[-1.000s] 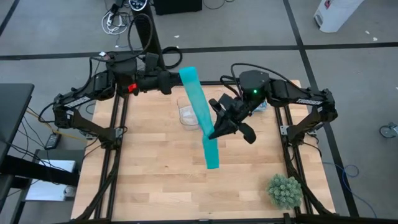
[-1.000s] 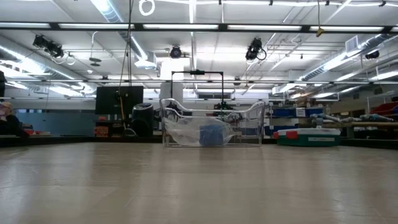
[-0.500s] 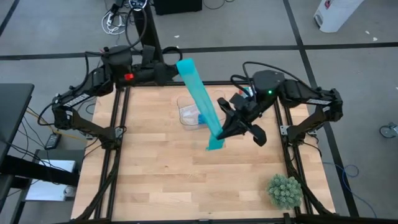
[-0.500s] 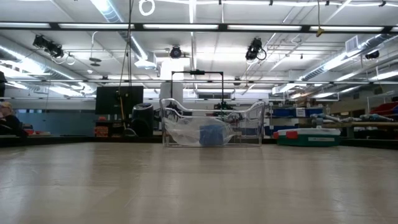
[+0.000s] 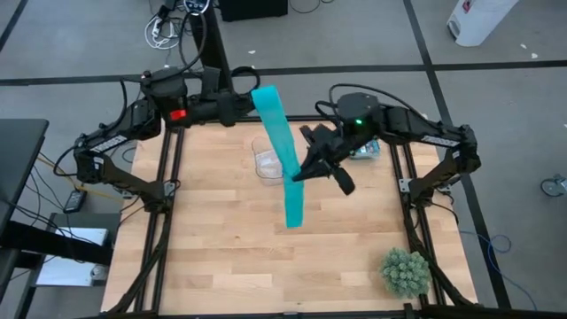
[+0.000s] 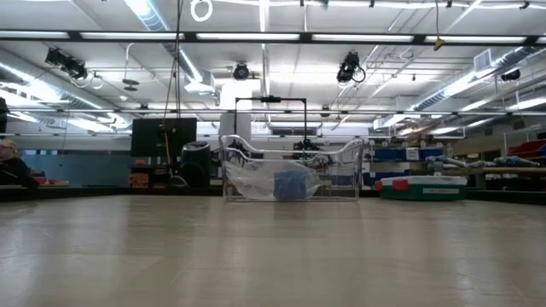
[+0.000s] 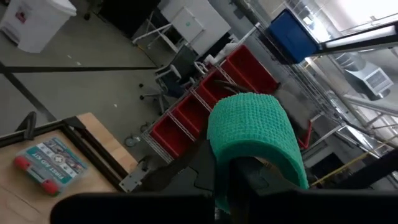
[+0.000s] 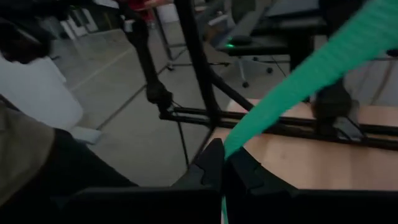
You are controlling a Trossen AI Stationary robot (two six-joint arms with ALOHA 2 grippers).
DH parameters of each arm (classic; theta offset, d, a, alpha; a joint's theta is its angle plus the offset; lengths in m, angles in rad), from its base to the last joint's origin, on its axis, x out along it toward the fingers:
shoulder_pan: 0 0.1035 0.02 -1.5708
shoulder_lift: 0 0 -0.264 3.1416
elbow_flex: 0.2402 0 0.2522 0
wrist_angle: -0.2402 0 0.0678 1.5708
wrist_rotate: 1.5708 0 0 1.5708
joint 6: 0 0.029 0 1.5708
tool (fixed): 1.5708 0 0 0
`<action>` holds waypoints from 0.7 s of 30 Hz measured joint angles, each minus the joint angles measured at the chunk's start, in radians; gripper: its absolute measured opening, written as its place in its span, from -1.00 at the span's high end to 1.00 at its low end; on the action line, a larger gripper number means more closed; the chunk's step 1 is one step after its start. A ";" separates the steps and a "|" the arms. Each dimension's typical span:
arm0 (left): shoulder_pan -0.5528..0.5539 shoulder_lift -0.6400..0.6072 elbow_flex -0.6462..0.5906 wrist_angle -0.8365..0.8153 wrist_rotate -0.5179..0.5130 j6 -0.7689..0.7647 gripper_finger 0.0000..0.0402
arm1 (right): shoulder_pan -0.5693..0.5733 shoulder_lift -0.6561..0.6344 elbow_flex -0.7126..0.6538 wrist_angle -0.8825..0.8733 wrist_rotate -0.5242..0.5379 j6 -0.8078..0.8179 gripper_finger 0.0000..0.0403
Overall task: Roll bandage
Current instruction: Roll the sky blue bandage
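The small green plant (image 5: 406,271) sits at the near right corner of the bench (image 5: 221,257), right up against the black rail on its right. Farther in, the teal bandage (image 5: 285,168) hangs stretched above the clear tray (image 5: 262,161). The right pincer (image 5: 297,175) is clamped on its middle beside the tray; the left pincer (image 5: 251,99), clamped on its top end, is past the tray over the bench's far edge.

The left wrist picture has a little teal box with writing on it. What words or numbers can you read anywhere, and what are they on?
Only one label can be read.
Small teal box on the table: "FIRST AID KIT".
White bin on the floor: red label too small to read.
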 joint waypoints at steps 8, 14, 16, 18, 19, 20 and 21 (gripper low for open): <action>-0.050 0.000 0.000 0.045 -0.036 0.025 0.90 | -0.107 0.024 0.001 -0.008 -0.054 -0.044 1.00; -0.058 0.000 0.000 0.061 -0.036 0.045 0.90 | -0.140 0.051 0.001 -0.001 -0.064 -0.080 1.00; -0.058 0.000 0.000 0.059 -0.032 0.045 0.90 | -0.151 0.063 -0.001 -0.005 -0.064 -0.084 1.00; -0.062 0.000 0.000 0.059 -0.030 0.044 0.90 | -0.166 0.068 0.000 0.000 -0.064 -0.088 1.00; -0.064 0.000 0.000 0.058 -0.028 0.044 0.90 | -0.174 0.069 0.000 -0.002 -0.064 -0.093 1.00; -0.067 0.000 0.000 0.058 -0.028 0.043 0.90 | -0.181 0.074 0.000 0.006 -0.065 -0.100 1.00; -0.070 0.000 0.000 0.058 -0.028 0.043 0.90 | -0.191 0.077 0.001 0.013 -0.064 -0.104 1.00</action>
